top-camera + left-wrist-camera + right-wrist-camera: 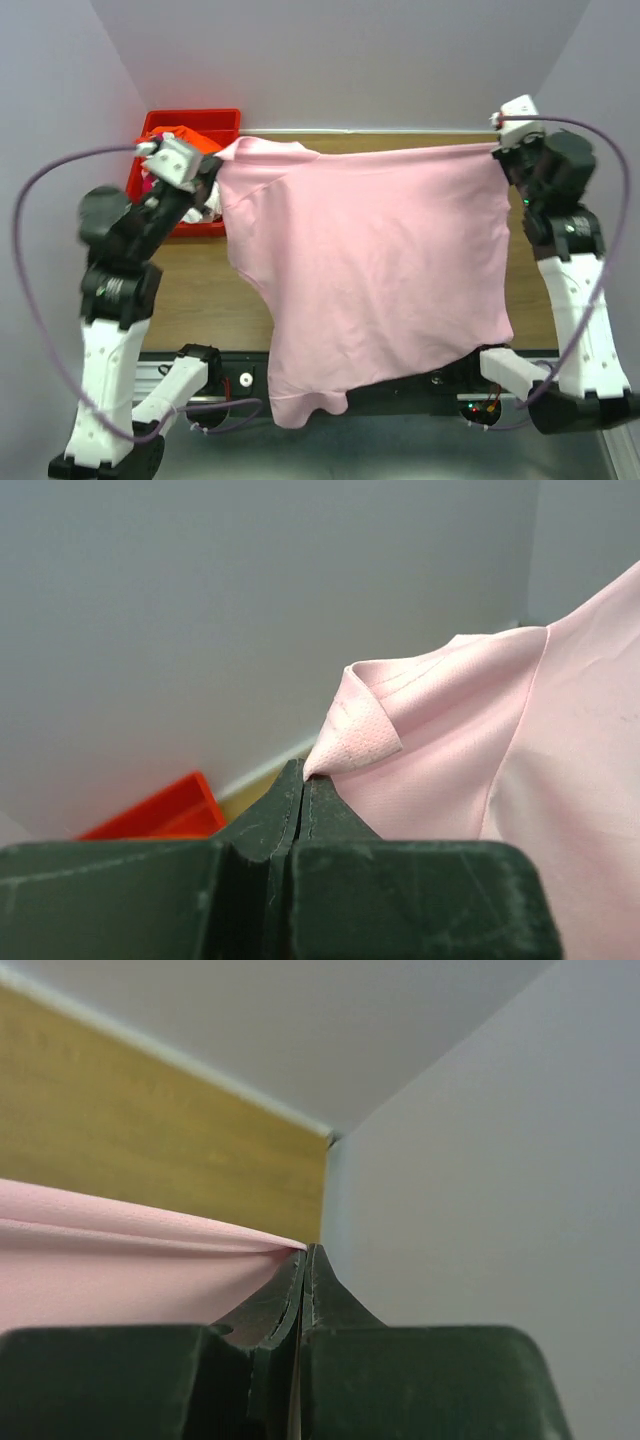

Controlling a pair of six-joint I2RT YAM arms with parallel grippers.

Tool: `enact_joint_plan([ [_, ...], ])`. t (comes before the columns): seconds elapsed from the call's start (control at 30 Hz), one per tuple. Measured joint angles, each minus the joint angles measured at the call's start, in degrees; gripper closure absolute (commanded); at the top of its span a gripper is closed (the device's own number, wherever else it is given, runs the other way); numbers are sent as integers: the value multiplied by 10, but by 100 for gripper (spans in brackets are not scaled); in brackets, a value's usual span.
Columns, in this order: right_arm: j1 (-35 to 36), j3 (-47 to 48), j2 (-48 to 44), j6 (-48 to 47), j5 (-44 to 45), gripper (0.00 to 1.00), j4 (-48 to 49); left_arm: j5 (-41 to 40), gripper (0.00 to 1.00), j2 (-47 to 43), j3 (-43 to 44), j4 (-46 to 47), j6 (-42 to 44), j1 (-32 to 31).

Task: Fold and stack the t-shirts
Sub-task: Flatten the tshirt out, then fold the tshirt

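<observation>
Pink t-shirt [380, 260] is hanging spread in the air between the two arms, above the wooden table [195, 290]. Its top edge is running taut from one pincer to the other, while its lower hem is drooping past the table's near edge, over the arm bases. Left gripper [303, 772] is clamping shut on a small folded corner of the cloth beside a sleeve seam. Right gripper [306, 1252] is pinching shut on the opposite corner, with the fabric pulling away from it in a flat sheet. Behind the left arm, a red bin [190, 113] is holding other t-shirts [198, 138] — orange-red and white cloth is showing, though I cannot tell how many.

This shirt is looking light, thin and limp — it is sagging and wrinkling wherever nothing is tensioning it, so it will likely drape and slide rather than hold a shape. Corners, hems and shoulder seams, where the cloth is doubled, are probably the safest holds. A pinch this small could slip if the arms pull apart too hard. Laying it flat on the table seems the sensible move ahead of any fold.
</observation>
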Motion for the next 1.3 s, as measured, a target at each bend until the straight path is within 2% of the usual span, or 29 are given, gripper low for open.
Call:
enact_joint_plan([
  [0.03, 0, -53, 27, -9, -1, 100, 24, 0, 100, 15, -30, 5, 5, 0],
  [0.17, -1, -154, 103, -25, -6, 100, 63, -1, 100, 105, -128, 34, 26, 0],
  [0.2, -1, -174, 125, -28, -10, 99, 79, -3, 100, 153, -153, 53, 31, 0],
  [0.33, -4, -205, 202, -34, -18, 99, 134, -9, 100, 274, -171, 88, 48, -10],
  [0.43, -4, -207, 269, -40, -23, 99, 195, -12, 100, 379, -146, 128, 65, -17],
  [0.6, -4, -177, 415, -47, -25, 99, 275, -24, 100, 570, -24, 156, 76, -22],
  [0.73, -5, -135, 502, -50, -24, 100, 299, -40, 100, 662, 41, 165, 81, -21],
  [0.83, -7, -110, 533, -52, -24, 99, 305, -46, 100, 686, 59, 165, 87, -21],
  [1.0, -14, -89, 534, -52, -24, 100, 324, -47, 100, 678, 55, 167, 99, -21],
  [1.3, -30, -136, 474, -69, -55, 100, 329, -30, 100, 502, -98, 169, 139, -22],
])
